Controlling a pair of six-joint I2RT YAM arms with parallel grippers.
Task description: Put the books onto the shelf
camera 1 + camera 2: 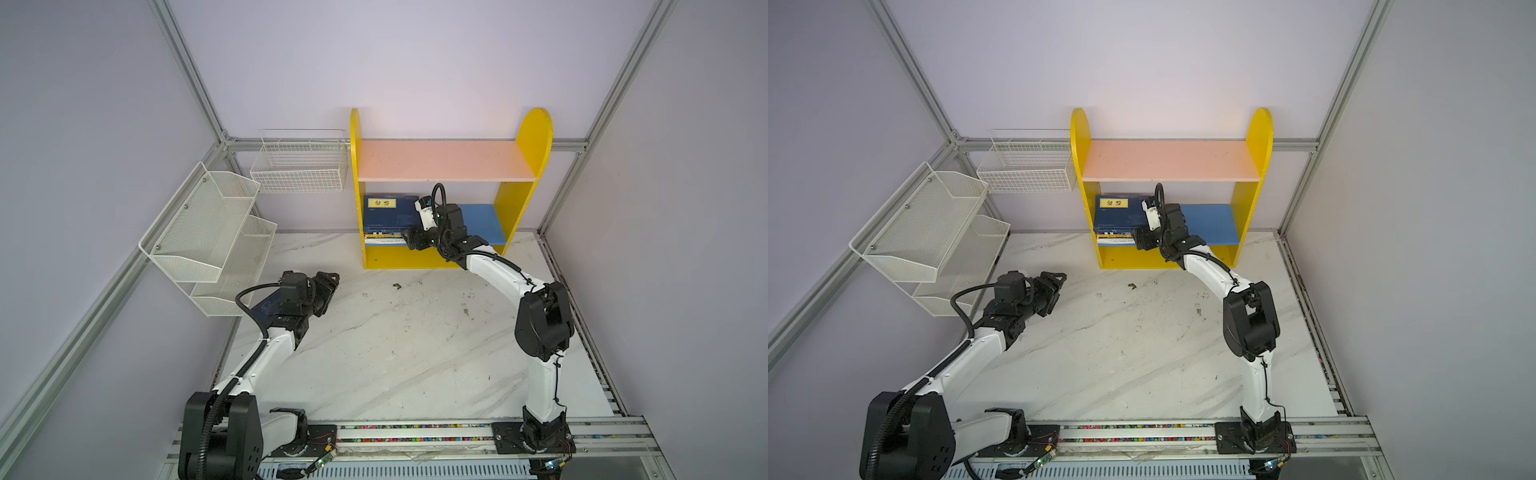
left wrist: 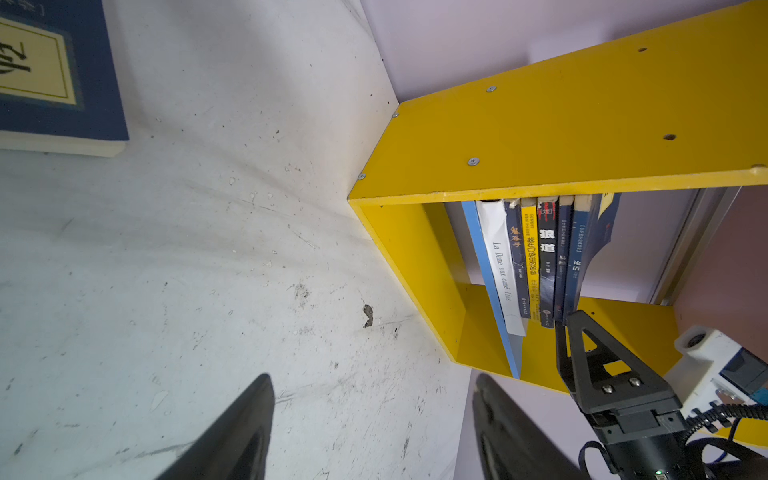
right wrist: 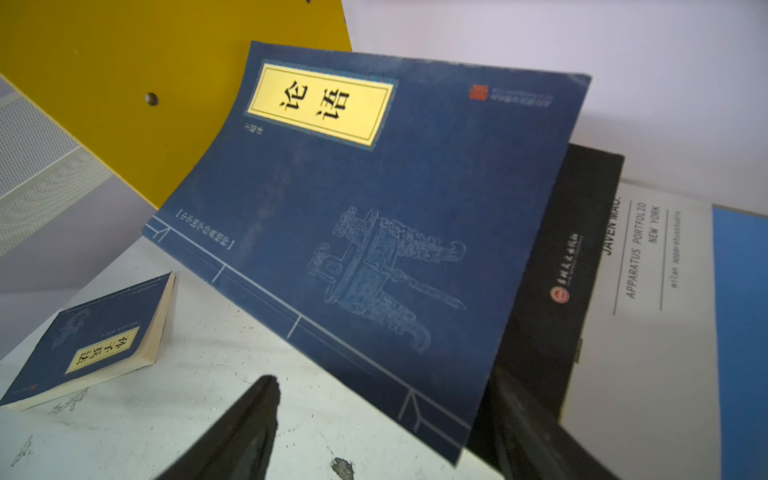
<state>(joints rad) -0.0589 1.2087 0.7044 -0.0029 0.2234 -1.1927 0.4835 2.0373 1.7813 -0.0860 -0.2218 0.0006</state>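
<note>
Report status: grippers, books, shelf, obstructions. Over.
Left gripper open over the table; right gripper open at the top book's curled cover. Six books stacked on the shelf; last navy book on the table. Nothing blocking.

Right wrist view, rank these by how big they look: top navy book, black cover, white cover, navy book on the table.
1. top navy book
2. white cover, partly hidden
3. black cover, only a strip showing
4. navy book on the table; it lies farther from the camera, so its true size may match the first.

Top views high, looking down; wrist views close, both catching shelf (image 2: 540,137).
</note>
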